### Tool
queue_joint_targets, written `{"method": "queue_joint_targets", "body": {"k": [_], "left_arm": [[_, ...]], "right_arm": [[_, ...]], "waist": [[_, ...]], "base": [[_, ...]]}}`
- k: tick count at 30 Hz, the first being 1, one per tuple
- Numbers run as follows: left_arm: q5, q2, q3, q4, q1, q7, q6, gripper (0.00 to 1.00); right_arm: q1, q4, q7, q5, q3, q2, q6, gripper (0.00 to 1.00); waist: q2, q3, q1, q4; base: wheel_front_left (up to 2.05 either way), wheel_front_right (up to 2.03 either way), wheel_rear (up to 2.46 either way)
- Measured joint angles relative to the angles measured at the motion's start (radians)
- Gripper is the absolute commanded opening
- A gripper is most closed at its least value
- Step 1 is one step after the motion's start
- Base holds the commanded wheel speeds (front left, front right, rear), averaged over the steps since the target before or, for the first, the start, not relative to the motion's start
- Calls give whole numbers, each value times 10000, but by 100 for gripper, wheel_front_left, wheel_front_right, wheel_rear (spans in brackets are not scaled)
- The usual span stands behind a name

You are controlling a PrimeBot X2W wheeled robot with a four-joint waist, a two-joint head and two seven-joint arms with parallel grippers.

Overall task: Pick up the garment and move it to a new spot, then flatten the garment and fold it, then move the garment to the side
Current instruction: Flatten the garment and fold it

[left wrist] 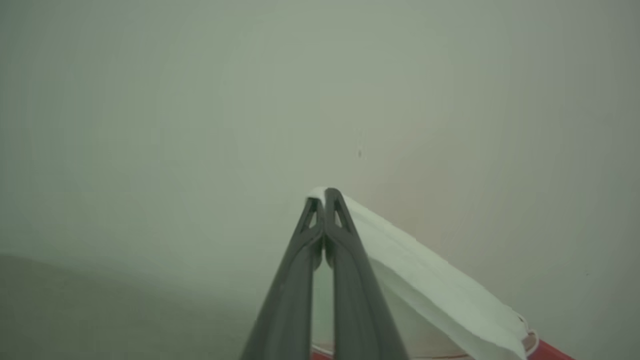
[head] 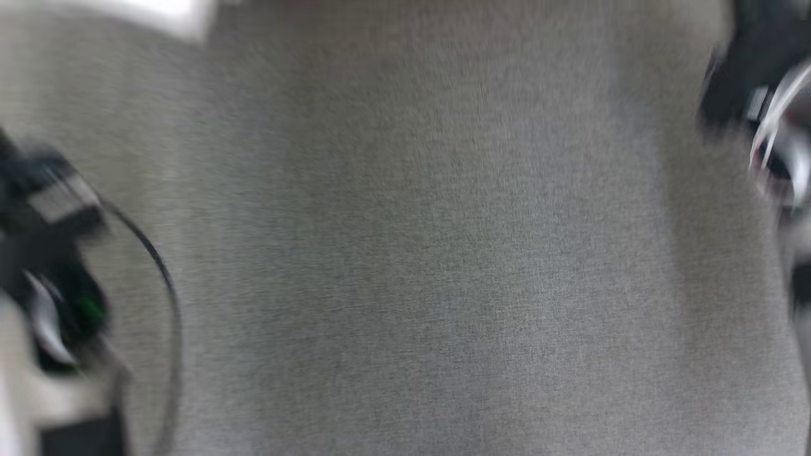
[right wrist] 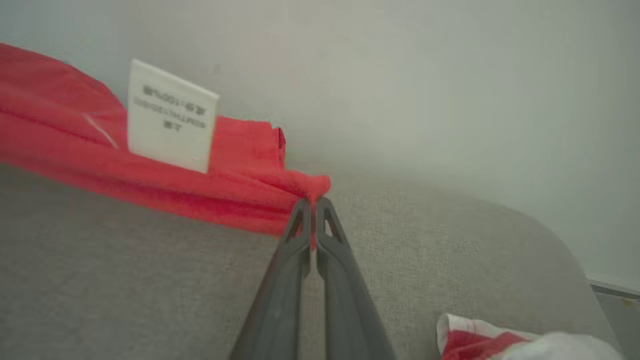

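Two pincers are clamped on the garment [right wrist: 200, 185]; our right pincer [right wrist: 315, 200] has its fingers pressed together on a bunched red edge, held above the grey woven worktop [right wrist: 150, 280]; a small white label [right wrist: 172, 117] hangs from the red cloth near that grip, its print too blurred to read; our left pincer [left wrist: 325, 192] is pinched together on the fold of a white sleeve [left wrist: 425, 280], which drapes away towards red trim; another red-and-white garment lies on the worktop; our head view is blurred.
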Motion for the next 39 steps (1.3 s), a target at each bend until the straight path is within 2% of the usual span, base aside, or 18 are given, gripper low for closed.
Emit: {"method": "queue_joint_targets", "body": {"k": [3,4,8,13,16,19,23,26,33,39], "left_arm": [[155,-380,-144,-33,1366,0,-86,0],[155,-380,-144,-33,1366,0,-86,0],[268,-548,-518,46,2711,0,-123,0],[-579,-598,-1444,454,3939,0,-127,0],[-1348,-585,-2372,963,4500,96,-336,0],[-2063,-245,-3517,1498,4927,1327,-437,0],[-3020,374,-4103,1787,5299,2508,-439,0],[-3712,587,-4270,1810,5568,3239,-447,0],[-5041,1007,-3885,1486,6214,4270,-460,0],[-6560,1237,-4286,826,7224,6180,-201,0]], "right_arm": [[1847,-1220,1386,165,-355,-171,0,0],[1847,-1220,1386,165,-355,-171,0,0],[3900,-2713,2782,196,-1162,54,-2,0],[5812,-3939,3927,242,-1538,660,-2,0],[6680,-4385,4443,211,-1701,1049,-2,0],[7429,-4598,4974,86,-1831,1244,-2,0],[8203,-4905,5553,-21,-2040,1402,-2,0],[8571,-5099,5712,-86,-2313,1563,-2,0],[8779,-5252,5660,-276,-2708,1845,-2,0],[8980,-5277,5710,-556,-3200,1896,-2,0]], "waist": [[1,-528,1,152],[1,-528,1,152],[-1,-1232,-1,376],[-1,-2085,-1,660],[-1,-2576,-2,822],[-1,-3036,0,983],[-2,-3554,0,1208],[-2,-3850,1,1386],[0,-4158,2,1746],[0,-4265,2,1940]], "base": [[0,0,0],[0,0,0],[0,0,0],[0,0,0],[0,0,0],[0,0,0],[0,0,0],[0,0,0],[0,0,0],[0,0,0]]}}
